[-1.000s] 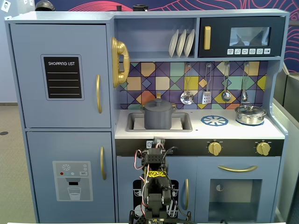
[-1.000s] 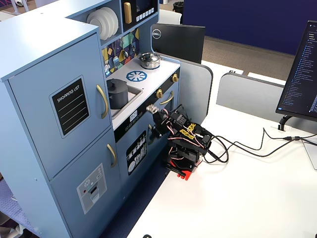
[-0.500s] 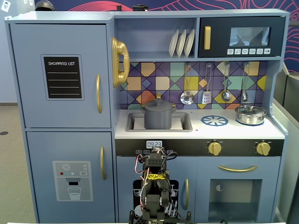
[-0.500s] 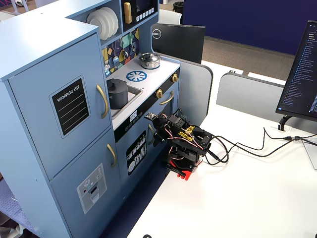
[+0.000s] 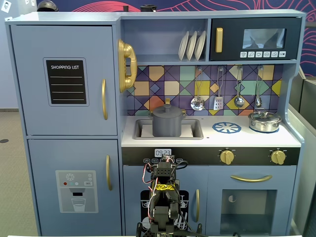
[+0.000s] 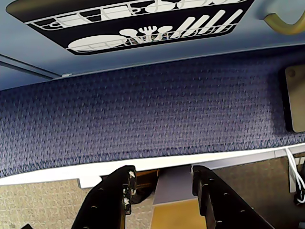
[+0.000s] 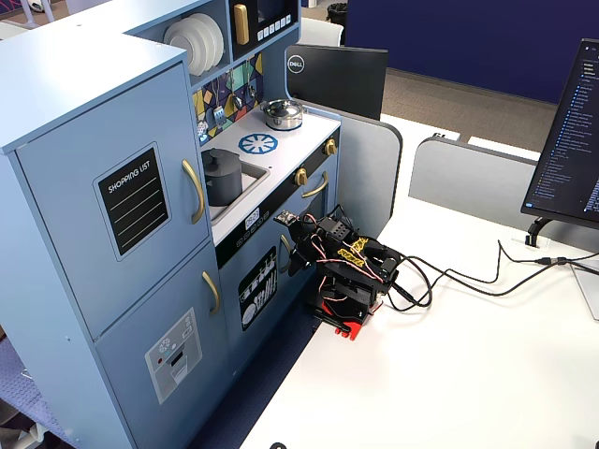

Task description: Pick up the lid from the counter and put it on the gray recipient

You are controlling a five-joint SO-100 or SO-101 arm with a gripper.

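Note:
The gray recipient [image 5: 167, 124] stands in the sink of the toy kitchen, also in the other fixed view [image 7: 221, 178]. The dark-gray lid [image 5: 167, 109] with its small knob sits on top of it, closing it. My arm [image 5: 163, 197] is folded low on the white table in front of the kitchen's lower doors, well below the counter. My gripper [image 6: 163, 172] is open and empty, its black fingers [image 6: 116, 191] apart, pointing past the table edge toward blue carpet and the dishwasher door. It shows near the door in a fixed view [image 7: 298, 253].
A shiny silver pot [image 5: 264, 121] with its lid sits on the right of the counter beside the blue burner print [image 5: 226, 128]. Utensils hang on the back wall. Cables [image 7: 468, 276] trail right from the arm across the white table [image 7: 468, 374]. Monitors [image 7: 569, 140] stand at the right.

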